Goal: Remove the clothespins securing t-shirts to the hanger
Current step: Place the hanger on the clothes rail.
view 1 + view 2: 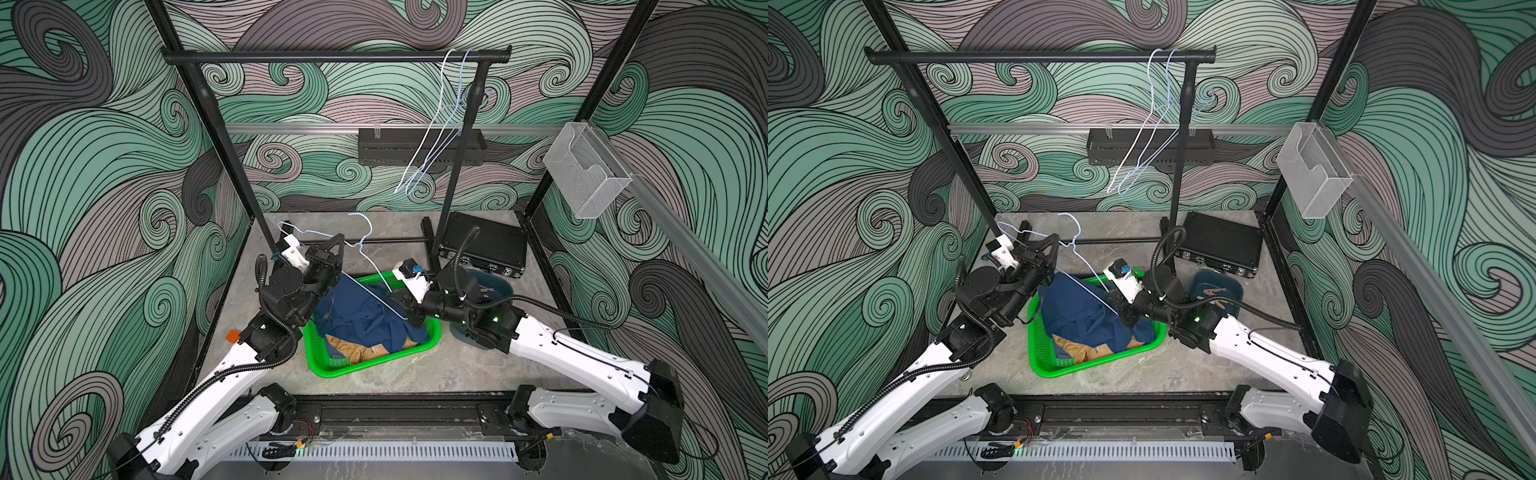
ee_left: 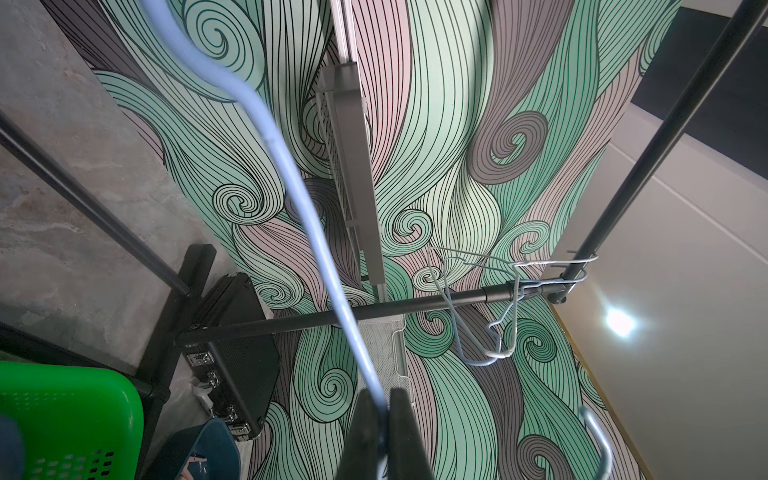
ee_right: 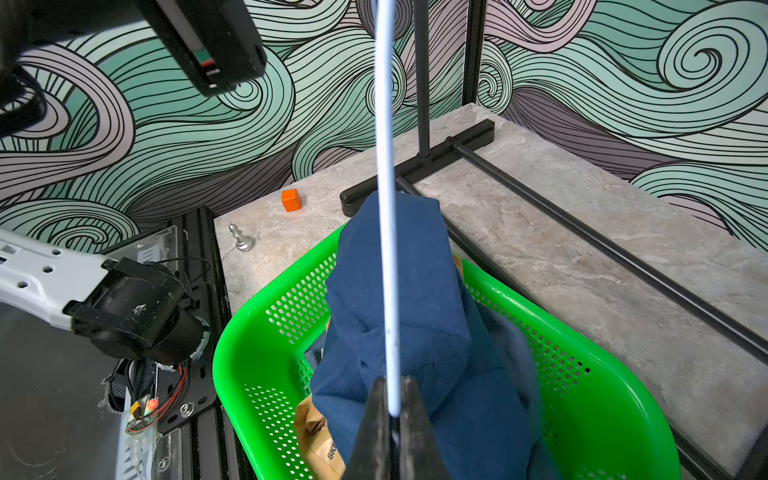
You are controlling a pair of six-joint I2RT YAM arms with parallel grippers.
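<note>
Nearest, at the lower middle of both top views, a green basket (image 1: pixel 374 365) sits on the grey marbled surface (image 1: pixel 457 365). A tan t-shirt (image 1: pixel 361 351) lies low at its near end, and a navy t-shirt (image 1: pixel 361 311) is heaped over it. In the right wrist view a fold of the navy cloth rises up to the wire above it, but whether it hangs from that wire I cannot tell.

Just above the basket, a pale blue hanger (image 1: pixel 365 257) slants across the middle of the frame. The right end effector (image 3: pixel 394 409) is closed on its long straight wire over the basket's right rim. The left end effector (image 2: pixel 384 415), further up and to the left, is clamped on the wire near the hook.

Right of the basket, partly behind the right arm, a teal bin (image 1: pixel 1214 273) holds several clothespins (image 1: pixel 1214 292). A black case (image 1: pixel 484 243) lies beyond the bin. At the back stands a black rack (image 1: pixel 332 57), with two bare hangers (image 1: pixel 432 137) on its top bar at the upper right.
</note>
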